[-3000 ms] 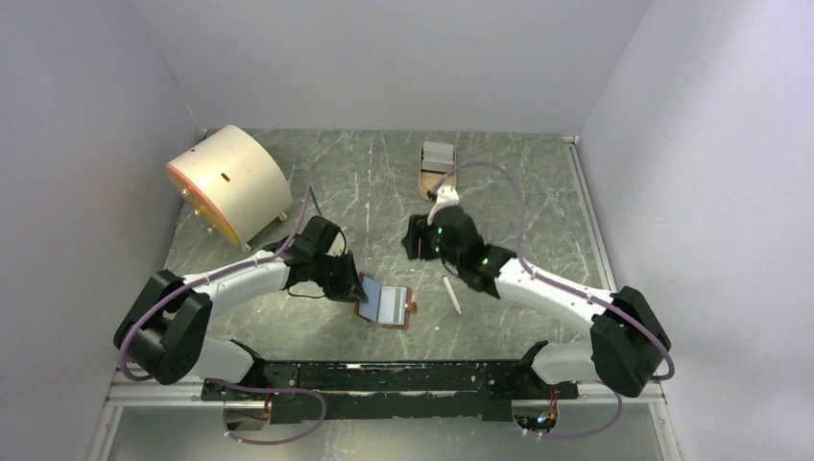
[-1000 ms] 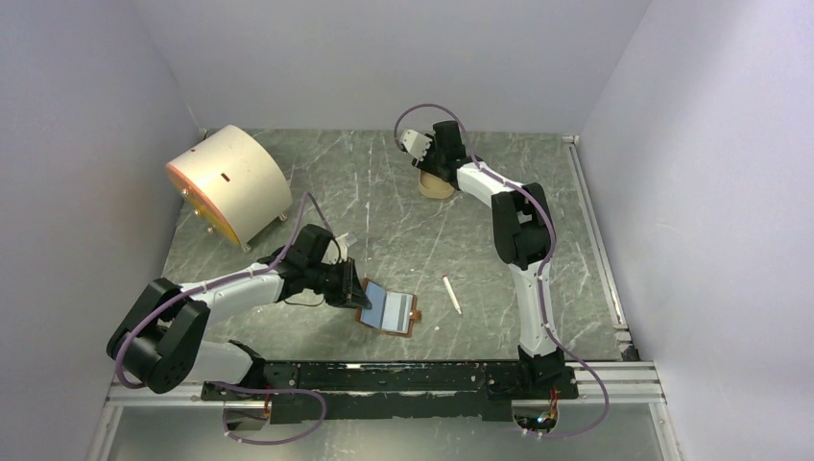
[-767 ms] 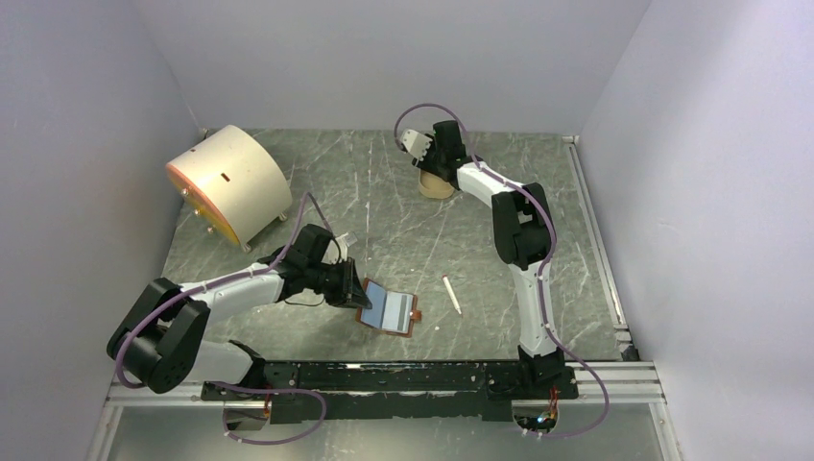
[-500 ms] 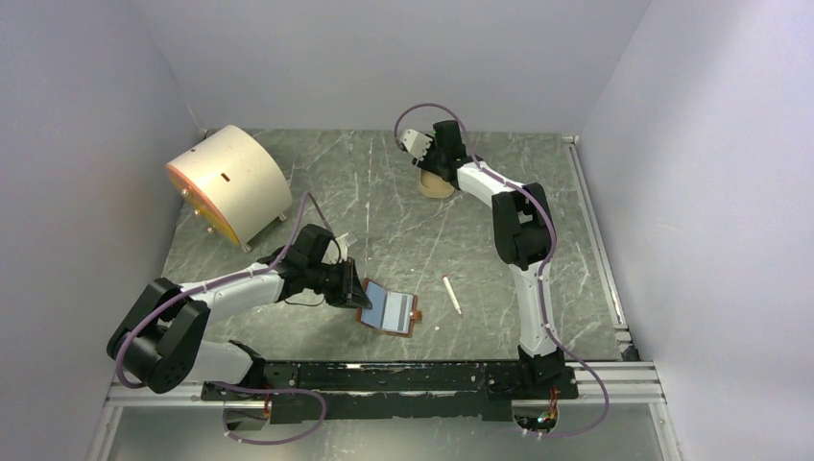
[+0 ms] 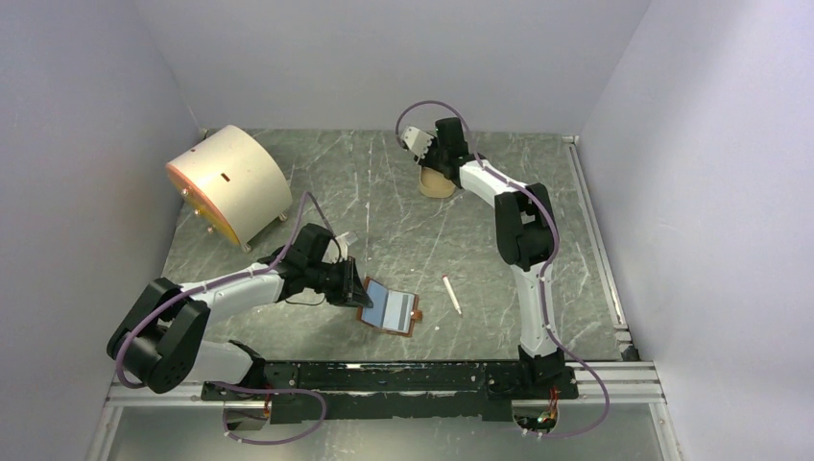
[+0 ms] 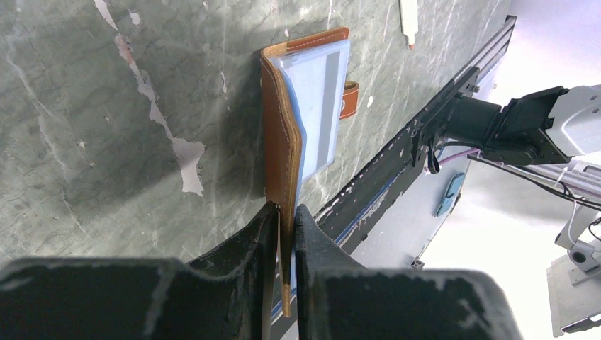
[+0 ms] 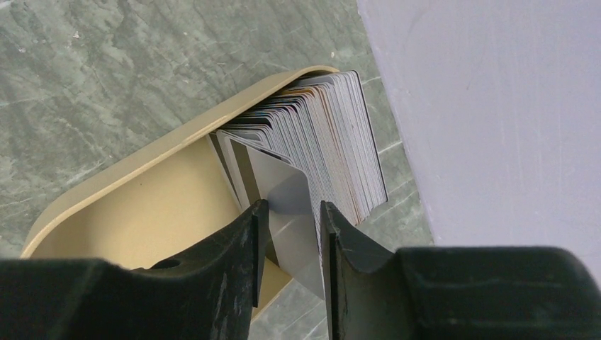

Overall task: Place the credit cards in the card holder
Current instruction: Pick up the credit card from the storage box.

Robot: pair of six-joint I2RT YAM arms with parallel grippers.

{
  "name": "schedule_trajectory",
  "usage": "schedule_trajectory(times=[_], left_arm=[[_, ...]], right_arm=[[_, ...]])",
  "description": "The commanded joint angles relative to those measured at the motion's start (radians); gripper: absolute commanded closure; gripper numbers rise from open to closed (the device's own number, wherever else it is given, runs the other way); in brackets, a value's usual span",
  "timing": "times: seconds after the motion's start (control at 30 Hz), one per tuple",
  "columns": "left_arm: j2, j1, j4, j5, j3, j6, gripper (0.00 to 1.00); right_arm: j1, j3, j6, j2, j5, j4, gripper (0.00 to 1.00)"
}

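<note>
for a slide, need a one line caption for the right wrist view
Right pincer straddles one grey card tipped out of the stack standing in the tan tray.

A cream drum sits back-left, a tan tray far back, a white stick nearer.

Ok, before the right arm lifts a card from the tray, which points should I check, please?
1. Card holder held open: ok, the left gripper is shut on its brown cover, blue inside showing.
2. Only one card taken: ok, one grey card leans off the stack, between the fingers of the right gripper.
3. Grip on that card: cannot tell, space shows beside it.
4. Way to the card holder: ok, only the white stick lies flat nearby.
5. Free pocket: cannot tell.
</note>
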Motion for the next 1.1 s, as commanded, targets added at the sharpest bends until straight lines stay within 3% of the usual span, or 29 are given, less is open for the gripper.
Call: schedule_trajectory(times=[0.0, 0.53, 0.77, 0.9, 1.0, 1.07], left_arm=[[0.005, 0.005, 0.041, 0.037, -0.002, -0.006, 0.82], [-0.004, 0.006, 0.040, 0.038, -0.007, -0.005, 0.83], [0.001, 0.006, 0.046, 0.041, -0.007, -0.008, 0.83], [0.001, 0.005, 0.050, 0.041, -0.009, -0.008, 0.82], [0.000, 0.005, 0.047, 0.042, -0.008, -0.009, 0.83], [-0.003, 0.005, 0.050, 0.041, -0.011, -0.011, 0.83]], right_arm=[[-0.017, 0.013, -0.022, -0.057, 0.007, -0.001, 0.64], [-0.020, 0.019, -0.027, -0.065, 0.003, -0.037, 0.64], [-0.029, 0.018, -0.025, -0.073, -0.006, -0.046, 0.73], [-0.031, 0.026, -0.025, -0.072, -0.011, -0.054, 0.83], [-0.032, 0.026, -0.022, -0.079, -0.016, -0.068, 0.84], [-0.032, 0.017, -0.019, -0.089, -0.034, -0.079, 0.93]])
